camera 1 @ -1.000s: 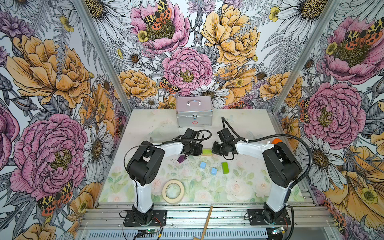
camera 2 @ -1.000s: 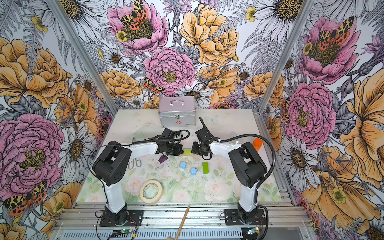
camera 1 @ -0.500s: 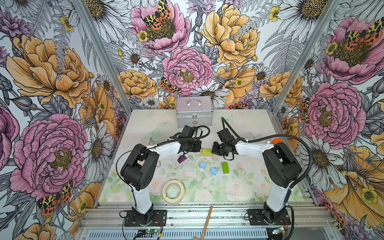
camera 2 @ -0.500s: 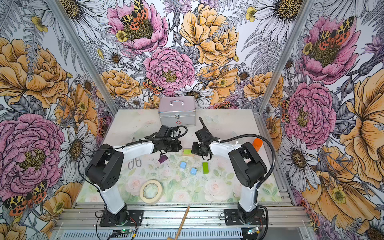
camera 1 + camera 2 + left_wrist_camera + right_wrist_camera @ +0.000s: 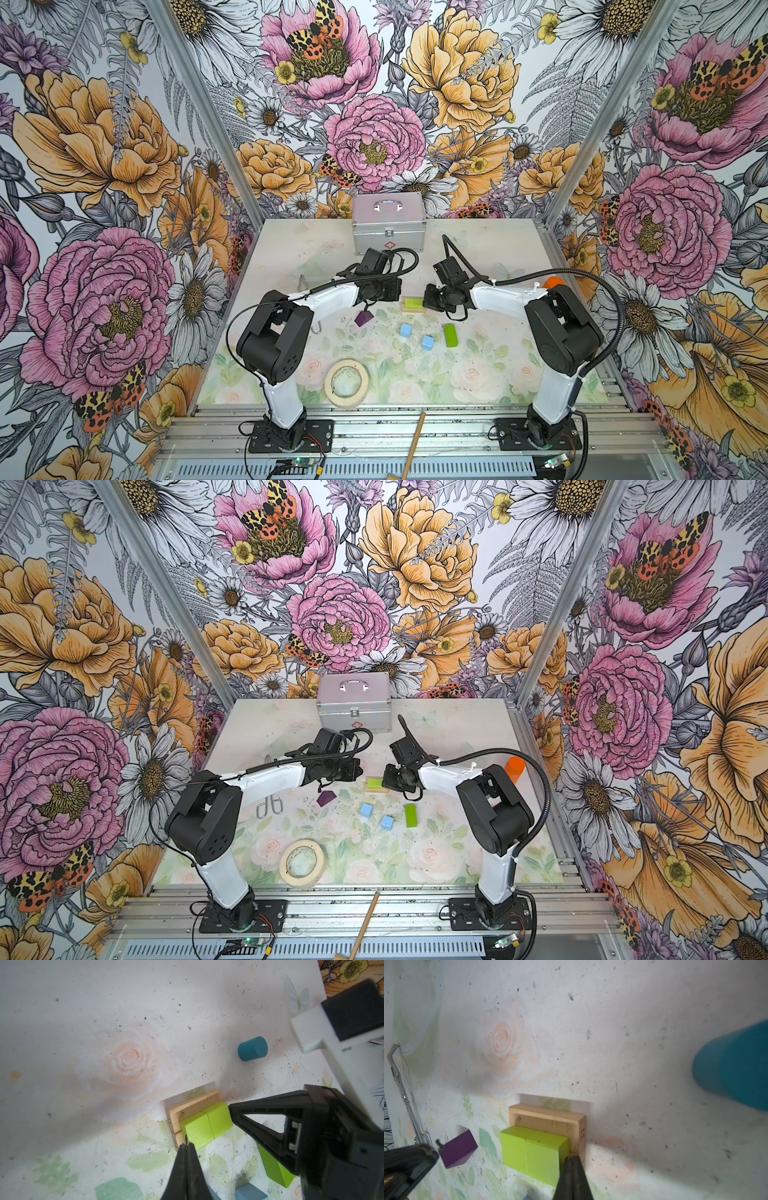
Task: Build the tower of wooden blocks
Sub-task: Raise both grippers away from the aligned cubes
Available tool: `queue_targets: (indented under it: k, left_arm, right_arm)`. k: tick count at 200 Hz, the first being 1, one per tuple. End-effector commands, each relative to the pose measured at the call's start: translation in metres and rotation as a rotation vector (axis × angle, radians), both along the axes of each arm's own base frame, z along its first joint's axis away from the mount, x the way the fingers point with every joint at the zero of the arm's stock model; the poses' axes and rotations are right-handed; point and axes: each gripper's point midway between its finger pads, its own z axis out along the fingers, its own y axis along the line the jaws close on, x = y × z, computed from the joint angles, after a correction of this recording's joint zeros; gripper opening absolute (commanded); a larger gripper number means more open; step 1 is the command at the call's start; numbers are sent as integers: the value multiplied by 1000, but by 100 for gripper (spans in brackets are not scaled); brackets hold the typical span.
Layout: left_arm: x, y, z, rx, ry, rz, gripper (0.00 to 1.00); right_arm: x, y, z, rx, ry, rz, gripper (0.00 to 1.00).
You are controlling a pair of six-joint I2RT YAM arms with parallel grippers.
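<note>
The table (image 5: 478,257) holds a silver case (image 5: 388,226) at the back. Its lid is down, so its contents are hidden. A tape roll (image 5: 330,384) lies flat near the front. An orange container (image 5: 515,766) stands at the right edge behind the right arm, and I cannot tell what is in it.

Mid-table is the tower (image 5: 413,303) so far: two tan bars (image 5: 550,1121) lying flat side by side, with two lime blocks (image 5: 533,1153) on top, end to end.

The left gripper (image 5: 187,1146) and right gripper (image 5: 572,1159) are both clenched and hold nothing. The right tips are at the right end of the lime pair; the left tips are raised and drawn back from it.

Loose in front of the tower are a green block (image 5: 450,335), a purple roof block (image 5: 364,318) and two blue cubes (image 5: 405,330) (image 5: 428,342). A teal cylinder (image 5: 252,1049) stands upright behind the tower.
</note>
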Motion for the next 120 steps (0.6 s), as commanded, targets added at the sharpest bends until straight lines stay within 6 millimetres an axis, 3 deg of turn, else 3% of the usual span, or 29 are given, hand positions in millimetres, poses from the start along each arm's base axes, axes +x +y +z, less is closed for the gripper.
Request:
queue_targets:
  k: [1, 68, 120]
  left_arm:
    - [6, 4, 12, -4, -38, 14, 0]
    - [7, 5, 14, -6, -42, 17, 0]
    - [6, 10, 27, -11, -71, 30, 0]
  right_arm:
    - [1, 3, 12, 18, -26, -9, 0]
    - [-1, 3, 11, 16, -21, -9, 0]
    - [-1, -7, 24, -10, -45, -29, 0]
